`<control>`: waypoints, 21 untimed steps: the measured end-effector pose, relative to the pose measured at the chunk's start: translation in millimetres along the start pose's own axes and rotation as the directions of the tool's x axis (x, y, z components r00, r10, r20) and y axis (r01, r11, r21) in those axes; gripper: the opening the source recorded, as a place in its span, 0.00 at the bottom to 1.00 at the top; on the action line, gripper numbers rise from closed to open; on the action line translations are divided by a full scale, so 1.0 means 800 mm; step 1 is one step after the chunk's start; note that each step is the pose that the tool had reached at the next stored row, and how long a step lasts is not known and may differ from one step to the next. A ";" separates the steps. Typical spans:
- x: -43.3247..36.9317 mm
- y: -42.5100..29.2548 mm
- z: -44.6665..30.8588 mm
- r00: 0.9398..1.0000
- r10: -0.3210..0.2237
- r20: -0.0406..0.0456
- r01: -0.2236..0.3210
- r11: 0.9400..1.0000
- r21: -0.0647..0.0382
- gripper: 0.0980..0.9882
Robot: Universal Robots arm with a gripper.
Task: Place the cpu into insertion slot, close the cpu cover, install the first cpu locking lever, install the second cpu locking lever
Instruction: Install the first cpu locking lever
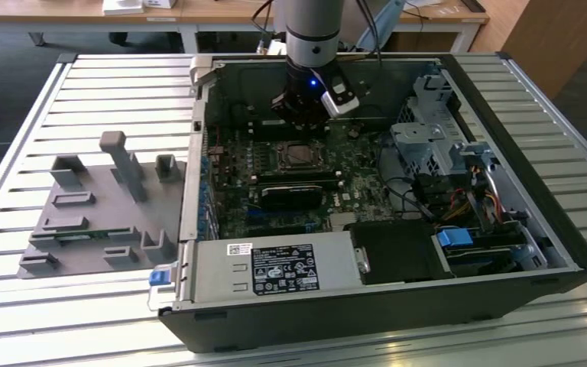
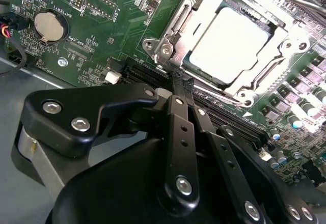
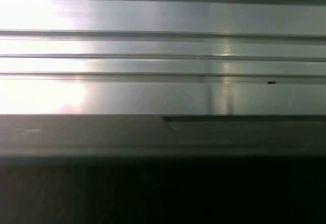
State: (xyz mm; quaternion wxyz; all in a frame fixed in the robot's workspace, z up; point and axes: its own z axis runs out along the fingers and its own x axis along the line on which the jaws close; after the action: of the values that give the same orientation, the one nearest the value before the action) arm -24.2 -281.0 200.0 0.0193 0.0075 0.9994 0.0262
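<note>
Slatted aluminium tabletop (image 1: 28, 321) carries an open computer case (image 1: 375, 306) with a green motherboard (image 2: 102, 25). At the upper right of the second wrist view, the cpu (image 2: 229, 43), a dull pale metal square, sits in the insertion slot (image 2: 168, 46) beneath the silvery cpu cover (image 2: 265, 76), just beyond the gripper (image 2: 181, 89). Its black, bolted fingers (image 2: 178, 132) look pressed together, gripping nothing visible.

The cpu (image 2: 229, 46) is shiny silver, the board (image 2: 102, 25) is green, and the gripper (image 2: 175, 89) is black.
</note>
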 end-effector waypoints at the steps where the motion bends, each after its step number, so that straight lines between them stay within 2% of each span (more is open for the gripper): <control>1: 0.000 0.0003 0.0002 1.000 0.000 0.000 0.000 1.000 0.000 0.01; 15: 0.000 0.0012 -0.0007 1.000 0.000 0.000 0.000 1.000 0.003 0.01; 21: 0.000 0.0022 0.0016 1.000 -0.001 0.000 0.001 1.000 0.022 0.01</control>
State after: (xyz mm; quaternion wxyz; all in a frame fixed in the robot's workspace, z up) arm -24.0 -279.1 198.9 0.0193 0.0073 0.9997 0.0150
